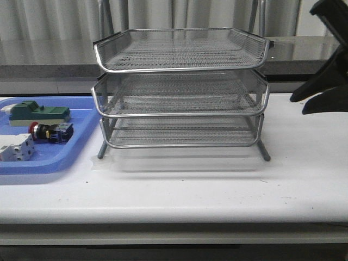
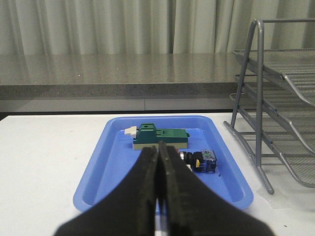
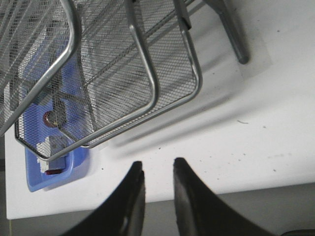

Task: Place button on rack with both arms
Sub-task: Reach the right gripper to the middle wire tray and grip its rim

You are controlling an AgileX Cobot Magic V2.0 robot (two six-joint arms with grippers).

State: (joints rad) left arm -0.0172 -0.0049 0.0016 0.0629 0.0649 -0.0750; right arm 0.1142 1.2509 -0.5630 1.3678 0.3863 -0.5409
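The button (image 1: 50,131), red cap with a black and blue body, lies on its side in a blue tray (image 1: 54,163) left of the rack (image 1: 179,92). The rack is a three-tier silver wire-mesh tray at the table's middle. My left gripper (image 2: 158,150) is shut with nothing in it and hovers at the tray's near end. The button (image 2: 199,161) lies just beyond and to one side of its tips. At the right of the rack (image 3: 147,83), my right gripper (image 3: 157,164) is open above the white table, holding nothing. Its black fingers (image 1: 312,98) show at the far right.
A green block (image 1: 38,112) and a white block (image 1: 16,148) share the blue tray with the button. The green block (image 2: 160,137) sits straight beyond my left fingertips. A grey counter and curtains run behind the table.
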